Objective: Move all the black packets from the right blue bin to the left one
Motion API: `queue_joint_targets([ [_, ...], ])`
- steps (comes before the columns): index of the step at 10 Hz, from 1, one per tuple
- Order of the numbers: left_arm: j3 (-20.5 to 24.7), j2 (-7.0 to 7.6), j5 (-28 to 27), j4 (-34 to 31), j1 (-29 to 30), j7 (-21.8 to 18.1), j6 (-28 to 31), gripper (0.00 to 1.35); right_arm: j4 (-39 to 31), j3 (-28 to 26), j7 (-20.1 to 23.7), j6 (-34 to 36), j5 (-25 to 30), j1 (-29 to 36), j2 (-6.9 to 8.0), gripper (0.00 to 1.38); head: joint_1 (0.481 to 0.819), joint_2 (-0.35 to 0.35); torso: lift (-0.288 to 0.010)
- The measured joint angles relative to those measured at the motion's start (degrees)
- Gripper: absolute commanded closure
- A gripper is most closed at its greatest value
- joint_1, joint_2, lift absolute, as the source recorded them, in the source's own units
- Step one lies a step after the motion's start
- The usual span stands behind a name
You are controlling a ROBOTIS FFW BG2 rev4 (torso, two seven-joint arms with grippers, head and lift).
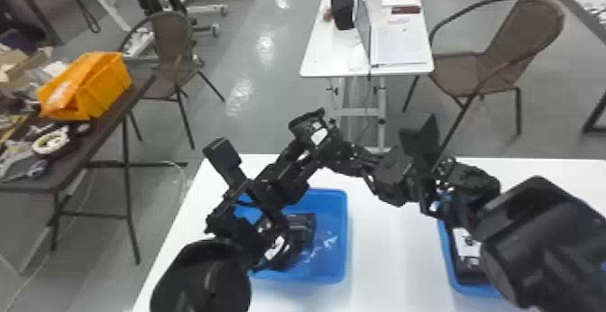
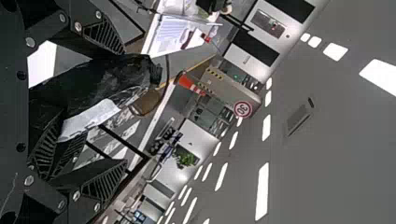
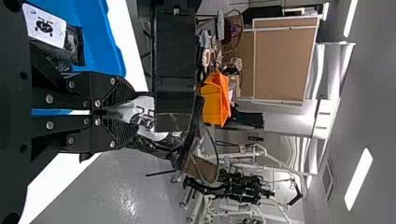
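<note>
Held up above the white table (image 1: 392,261), a black packet (image 3: 148,110) is pinched in the right gripper (image 3: 133,114), whose fingers are clenched on one end of it. The left gripper (image 2: 124,107) has its fingers spread around the packet, bearing none of it as far as I can judge. This looks like a mid-air handover, presumably because the left arm is nearer the left blue bin (image 1: 341,273), where a dark packet (image 1: 303,226) lies. Another labelled packet (image 1: 466,254) sits in the right blue bin (image 1: 445,256) (so this trip won't finish the job).
</note>
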Motion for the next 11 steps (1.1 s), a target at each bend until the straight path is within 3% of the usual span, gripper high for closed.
queue_joint_targets([
  [9, 0.9, -0.01, 1.4, 0.0, 1.6, 0.7, -3.0, 1.21, 0.3, -0.2, 0.3, -0.7, -0.1, 0.3, 0.4, 1.1, 0.695, 0.214, 0.0],
  [10, 1.1, -0.01, 1.0, 0.0, 1.8, 0.7, -3.5, 1.22, 0.4, -0.3, 0.4, -1.1, -0.1, 0.4, 0.4, 1.03, 0.695, 0.215, 0.0],
  [11, 1.7, -0.01, 0.2, 0.1, 2.1, 0.7, -4.1, 1.22, 0.4, -0.7, 0.6, -1.9, 0.0, 0.8, 0.47, 0.76, 0.695, 0.221, 0.0],
])
